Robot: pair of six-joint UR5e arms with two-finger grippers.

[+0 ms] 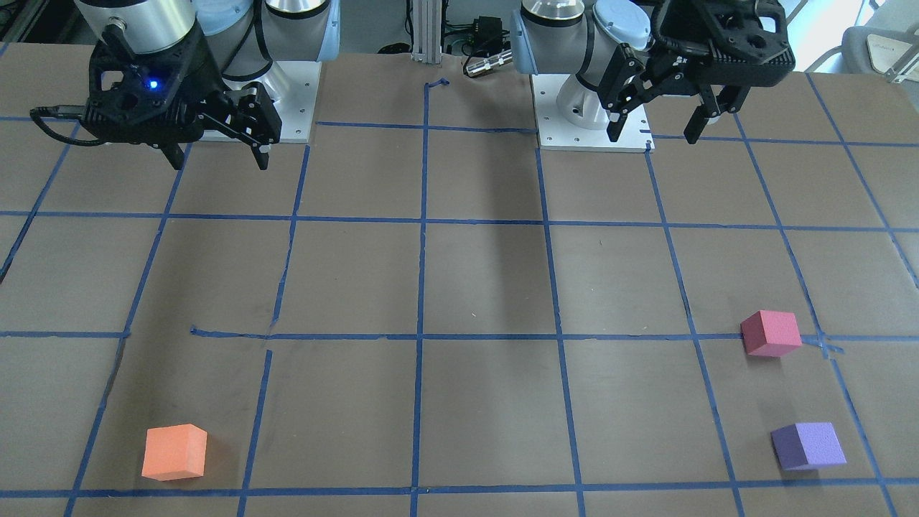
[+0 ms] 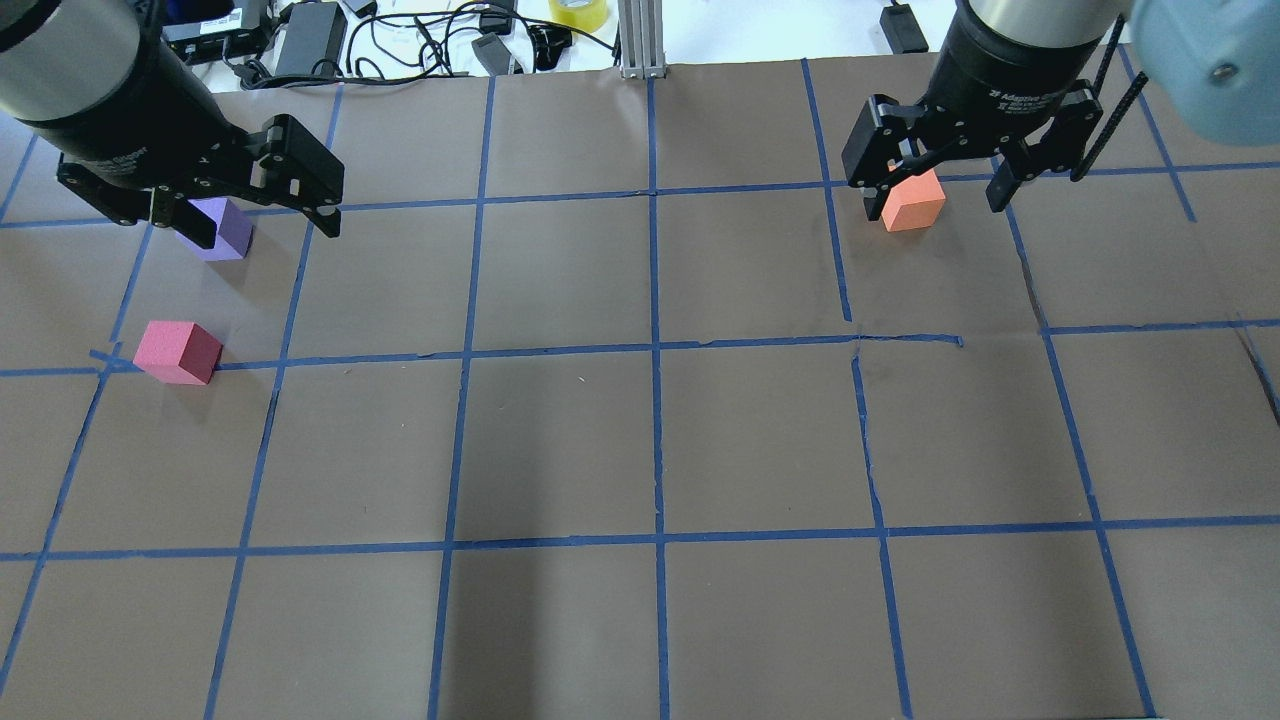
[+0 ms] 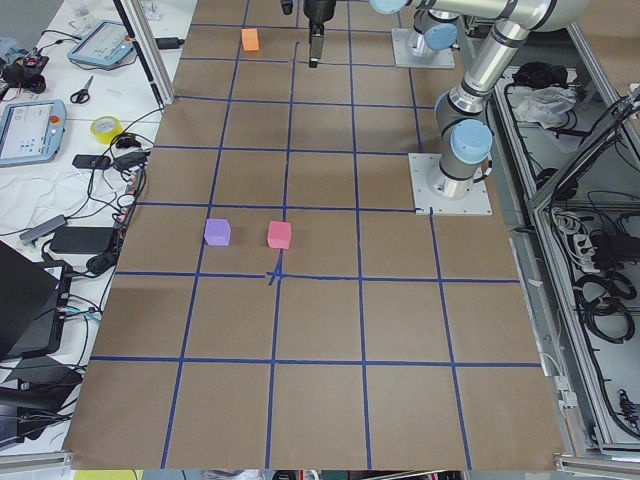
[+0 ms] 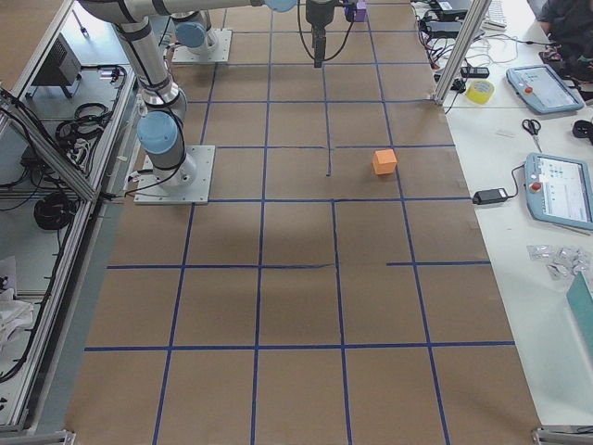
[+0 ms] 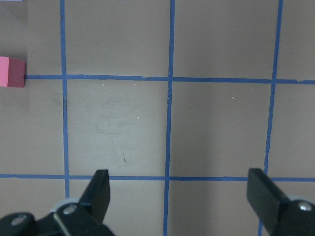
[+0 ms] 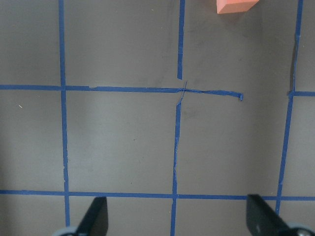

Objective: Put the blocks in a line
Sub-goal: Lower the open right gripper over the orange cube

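Observation:
Three foam cubes lie apart on the brown table. The orange block (image 1: 174, 452) (image 2: 912, 202) (image 6: 236, 6) is on my right side, far from the base. The pinkish-red block (image 1: 771, 333) (image 2: 180, 351) (image 5: 11, 72) and the purple block (image 1: 809, 445) (image 2: 222, 228) are on my left side, the purple one farther out. My left gripper (image 1: 653, 133) (image 2: 262, 222) (image 5: 182, 191) is open and empty, held high near its base. My right gripper (image 1: 219, 156) (image 2: 935, 200) (image 6: 177, 214) is open and empty, also held high near its base.
Blue tape lines (image 1: 420, 337) form a grid on the table. The two arm base plates (image 1: 287, 100) (image 1: 596, 129) sit at the robot's edge. Cables, a power brick and a yellow tape roll (image 2: 578, 12) lie beyond the far edge.

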